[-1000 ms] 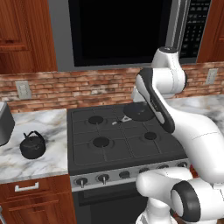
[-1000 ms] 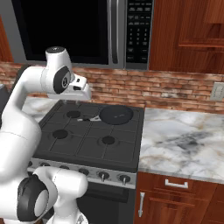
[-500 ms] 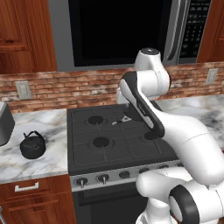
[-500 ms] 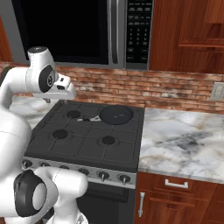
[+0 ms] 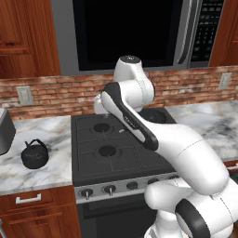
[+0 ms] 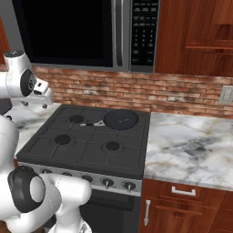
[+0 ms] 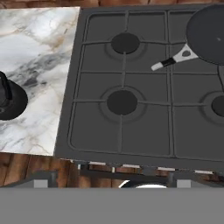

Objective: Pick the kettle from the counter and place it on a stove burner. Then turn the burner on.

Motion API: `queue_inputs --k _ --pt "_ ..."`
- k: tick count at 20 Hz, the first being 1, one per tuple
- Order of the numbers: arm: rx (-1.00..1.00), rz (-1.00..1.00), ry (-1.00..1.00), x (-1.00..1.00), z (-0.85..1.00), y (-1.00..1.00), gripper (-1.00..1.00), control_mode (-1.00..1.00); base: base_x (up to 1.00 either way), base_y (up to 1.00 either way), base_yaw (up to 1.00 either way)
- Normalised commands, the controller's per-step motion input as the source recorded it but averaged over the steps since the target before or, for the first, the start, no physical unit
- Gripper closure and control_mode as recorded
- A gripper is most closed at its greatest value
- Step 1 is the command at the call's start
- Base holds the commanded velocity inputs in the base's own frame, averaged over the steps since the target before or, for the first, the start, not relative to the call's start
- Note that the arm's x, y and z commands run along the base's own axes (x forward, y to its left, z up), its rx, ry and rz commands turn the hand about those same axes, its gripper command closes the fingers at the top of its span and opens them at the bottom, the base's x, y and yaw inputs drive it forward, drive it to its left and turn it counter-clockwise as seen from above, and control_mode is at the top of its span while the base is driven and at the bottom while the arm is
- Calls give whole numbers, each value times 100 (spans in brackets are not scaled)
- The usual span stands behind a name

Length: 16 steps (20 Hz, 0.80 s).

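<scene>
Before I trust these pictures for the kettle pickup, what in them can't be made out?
- Gripper: left base view, hidden behind the arm's own links.
- Kettle: hand view, cut off by the left edge; spout unseen. Whole in the left base view.
- Pan: hand view, cut by the right edge.
- Stove knobs: too small to read their settings.

Arm (image 5: 139, 125) bent high, hand (image 6: 38, 91) open, empty.

Home kitchen, rendered. Black four-burner gas cooktop w/ grey grates (image 5: 116, 144) and a knob row (image 6: 109, 182) along its front, directly below the gripper. Steel-framed black microwave (image 5: 135, 32) above it, red brick backsplash (image 6: 150, 93) behind. White grey-veined marble counter (image 7: 39, 65) both sides, on reddish-brown wood cabinets (image 6: 182, 209).
</scene>
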Motion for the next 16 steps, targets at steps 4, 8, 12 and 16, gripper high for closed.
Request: queue_inputs --k 4,8,12,16 --pt "18 0 3 0 -30 84 -100 -100 0 0 0" --pt "19 0 2 0 -30 58 -100 -100 0 0 0" --pt "12 0 1 0 -27 53 -100 -100 0 0 0" --pt "0 2 1 0 -14 53 -100 -100 0 0 0"
